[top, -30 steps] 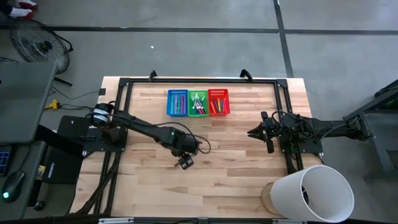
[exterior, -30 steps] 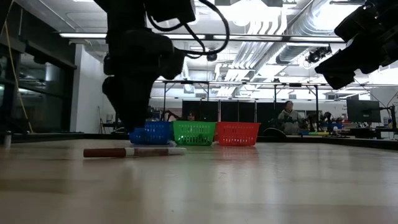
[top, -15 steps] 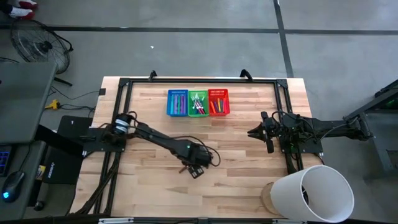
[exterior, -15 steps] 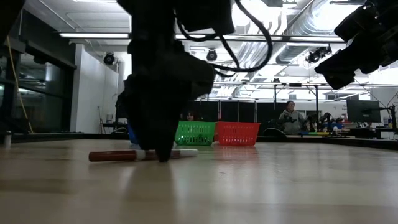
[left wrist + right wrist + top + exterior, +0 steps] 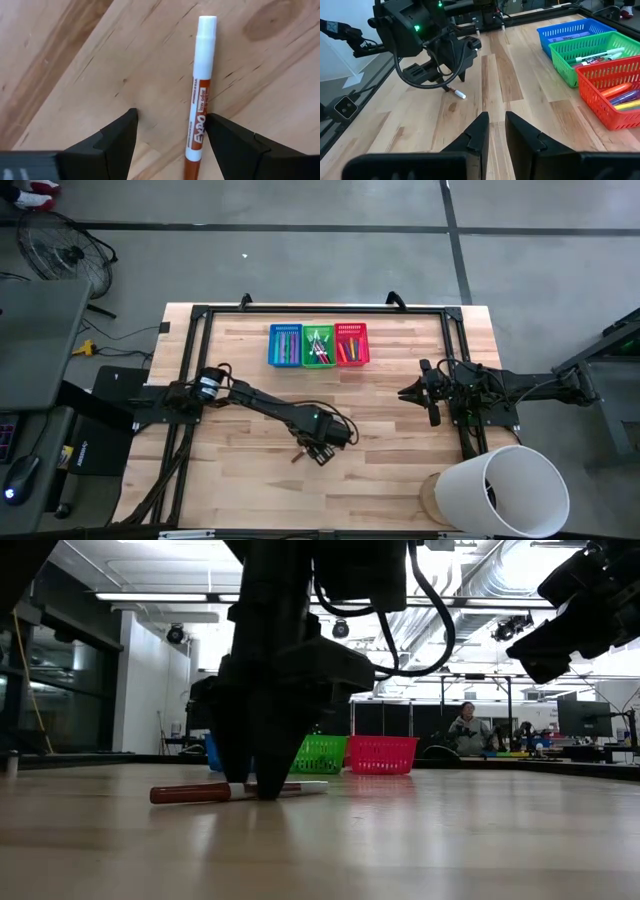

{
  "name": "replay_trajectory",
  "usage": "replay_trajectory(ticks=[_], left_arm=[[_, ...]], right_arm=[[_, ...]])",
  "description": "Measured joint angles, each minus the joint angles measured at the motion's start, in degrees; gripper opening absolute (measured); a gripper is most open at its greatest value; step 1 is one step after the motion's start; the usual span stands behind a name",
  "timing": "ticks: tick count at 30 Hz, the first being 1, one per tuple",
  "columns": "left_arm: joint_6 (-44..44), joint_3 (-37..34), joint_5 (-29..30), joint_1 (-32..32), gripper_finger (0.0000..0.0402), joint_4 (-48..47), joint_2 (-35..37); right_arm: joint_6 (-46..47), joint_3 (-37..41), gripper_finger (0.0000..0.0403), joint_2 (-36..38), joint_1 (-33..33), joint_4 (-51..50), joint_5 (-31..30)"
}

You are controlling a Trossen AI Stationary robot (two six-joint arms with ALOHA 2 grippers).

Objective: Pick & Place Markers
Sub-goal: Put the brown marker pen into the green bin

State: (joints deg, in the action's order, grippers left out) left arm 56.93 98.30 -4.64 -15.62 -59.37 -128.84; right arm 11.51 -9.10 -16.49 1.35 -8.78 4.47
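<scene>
White dry-erase marker with a red-brown cap (image 5: 199, 95), lying flat on the pale wooden table (image 5: 400, 470), straddled by the left gripper (image 5: 170, 132): fingers spread wide, one tip just beside the barrel, the other well clear, nothing clamped. Seen level in the low view as a long stick (image 5: 235, 790) poking out both sides of the dark fingertips (image 5: 268, 775) at table height. From above, mostly hidden under the left gripper (image 5: 320, 448). Right gripper (image 5: 492, 131) off to the side, raised, fingers nearly together, empty. Blue, green and red mesh baskets (image 5: 318, 345) with other markers far beyond
</scene>
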Motion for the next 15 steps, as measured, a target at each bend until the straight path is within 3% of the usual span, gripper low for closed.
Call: replay_trajectory(ticks=[9,15], left_arm=[[2.2,0.1,-0.4,0.0,0.0233,-1.5,0.0],[3.9,0.1,-1.8,0.0,0.0186,-1.1,0.0]], right_arm=[[0.0,0.0,0.0049,0.0,0.0,0.0,0.0],[0.0,0.0,0.0052,0.0,0.0,0.0,0.0]])
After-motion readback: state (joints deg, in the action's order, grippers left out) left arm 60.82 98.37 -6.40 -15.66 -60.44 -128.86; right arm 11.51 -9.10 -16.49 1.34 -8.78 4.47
